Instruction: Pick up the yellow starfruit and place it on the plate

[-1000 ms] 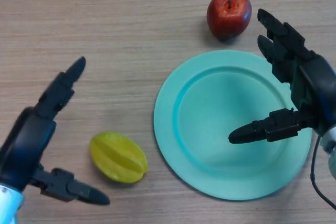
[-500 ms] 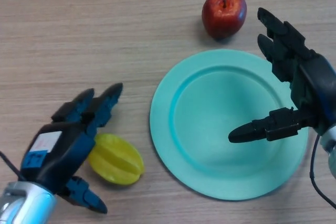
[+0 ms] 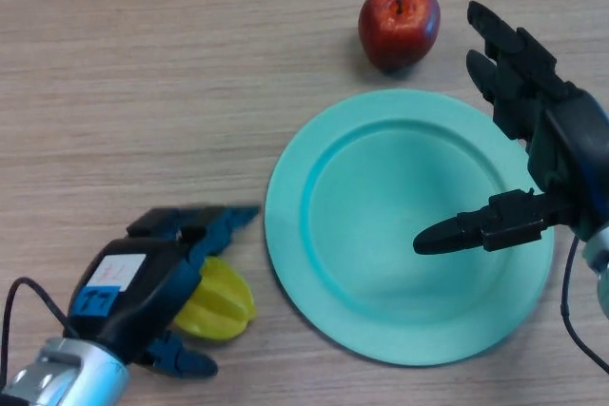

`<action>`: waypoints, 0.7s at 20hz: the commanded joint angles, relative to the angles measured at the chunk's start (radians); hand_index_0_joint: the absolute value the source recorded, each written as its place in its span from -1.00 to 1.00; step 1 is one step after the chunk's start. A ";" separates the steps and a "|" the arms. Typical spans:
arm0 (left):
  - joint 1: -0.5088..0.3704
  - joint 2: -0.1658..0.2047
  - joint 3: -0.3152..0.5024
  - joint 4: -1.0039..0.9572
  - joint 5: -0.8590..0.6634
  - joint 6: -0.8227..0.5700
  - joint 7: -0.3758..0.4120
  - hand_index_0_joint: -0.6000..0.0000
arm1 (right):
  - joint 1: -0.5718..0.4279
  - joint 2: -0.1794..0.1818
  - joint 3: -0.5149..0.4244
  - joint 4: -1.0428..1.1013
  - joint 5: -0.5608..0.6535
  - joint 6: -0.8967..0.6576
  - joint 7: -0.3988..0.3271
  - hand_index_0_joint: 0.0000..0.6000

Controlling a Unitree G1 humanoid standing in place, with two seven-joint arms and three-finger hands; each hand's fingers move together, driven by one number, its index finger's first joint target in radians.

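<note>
Desk (image 3: 143,64): wood-grain top, filling the whole view; wide bare stretch across the far left and the middle left; narrow bare strip along the near edge under the plate.
Plate (image 3: 285,235): round, teal, lying flat right of centre; left rim just beside the star fruit and the left robot hand; near rim close to the bottom of the view; nothing lying in its well.
Apple (image 3: 399,24): red, stem up, standing on the desk just beyond the far rim of the plate, apart from it; a small gap to the right robot hand's fingers.
Star fruit (image 3: 221,303): yellow, ridged, glossy; on the desk at near left, just left of the plate and not on it; left part hidden under the left robot hand, right part and three ridges showing.
Left robot hand (image 3: 143,287): coming in from the near-left corner, lying over the star fruit; fingers stretched toward the plate rim above the fruit, thumb tip down on the near side; not closed round it, open.
Right robot hand (image 3: 561,159): at the right edge, over the right side of the plate; fingers straight toward the far side, thumb pointing left over the plate's well; open, holding nothing.
</note>
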 commanded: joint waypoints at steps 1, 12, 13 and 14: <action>0.017 0.035 0.031 -0.025 0.069 -0.084 0.039 -1.00 | -0.039 -0.014 -0.041 -0.059 0.039 -0.106 -0.029 -1.00; -0.040 0.024 0.077 -0.266 -0.020 -0.010 -0.227 -1.00 | -0.034 -0.009 -0.038 -0.079 0.052 -0.081 -0.037 -1.00; -0.065 0.023 0.054 -0.273 -0.016 -0.005 -0.253 -1.00 | -0.037 -0.009 -0.040 -0.089 0.058 -0.066 -0.037 -1.00; -0.090 0.024 0.035 -0.259 0.027 -0.035 -0.217 -1.00 | -0.037 -0.010 -0.040 -0.096 0.060 -0.057 -0.037 -1.00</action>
